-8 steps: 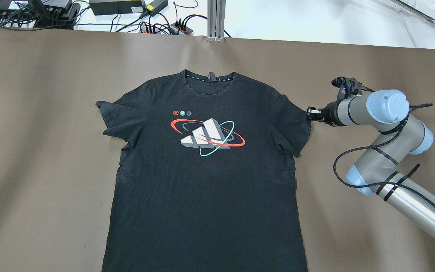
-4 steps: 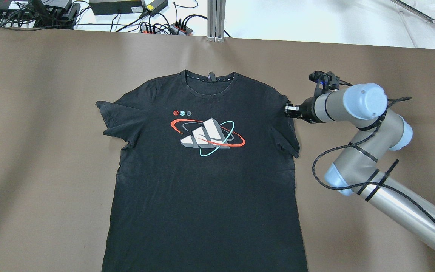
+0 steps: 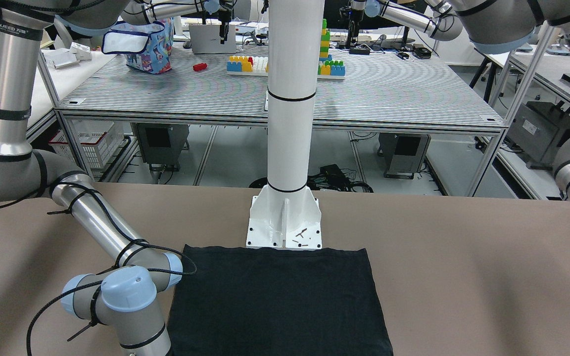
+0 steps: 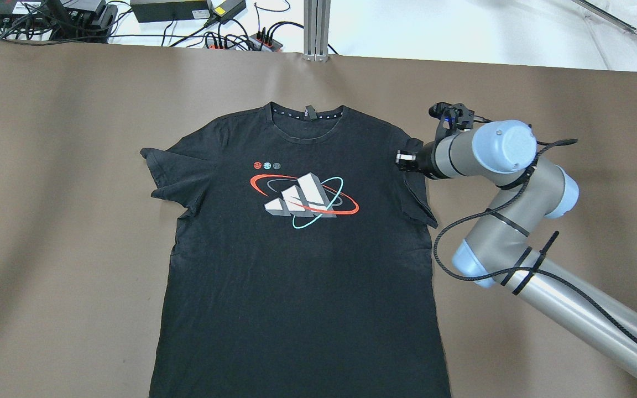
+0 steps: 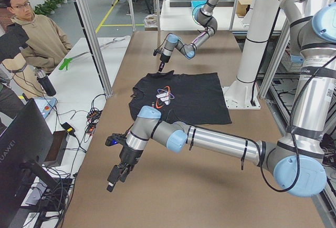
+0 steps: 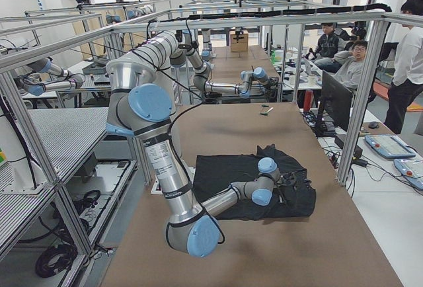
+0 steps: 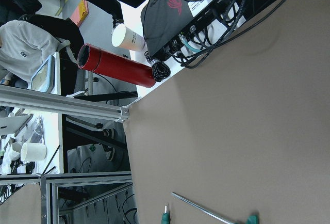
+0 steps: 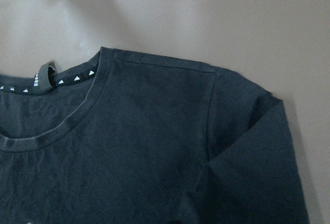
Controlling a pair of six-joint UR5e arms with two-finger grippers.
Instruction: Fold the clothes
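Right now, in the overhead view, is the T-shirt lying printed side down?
No, the T-shirt lies front up, with its white, red and teal logo showing on the chest.

The T-shirt (image 4: 296, 287) runs off the overhead view's bottom edge, hem unseen.

A brown table cover (image 4: 75, 249) spreads below a tangle of cables and power strips (image 4: 241, 40) at its far edge, next to an aluminium post (image 4: 317, 30). Off the table's end, a red bottle (image 7: 117, 68) and a paper cup (image 7: 127, 36) stand close together. A person in a tan hoodie (image 5: 39, 36) sits near a dark monitor (image 5: 23, 149). On a ridged grey bench (image 3: 389, 94) behind, a blue patterned bag (image 3: 147, 47) sits near bright toy blocks (image 3: 248, 64).
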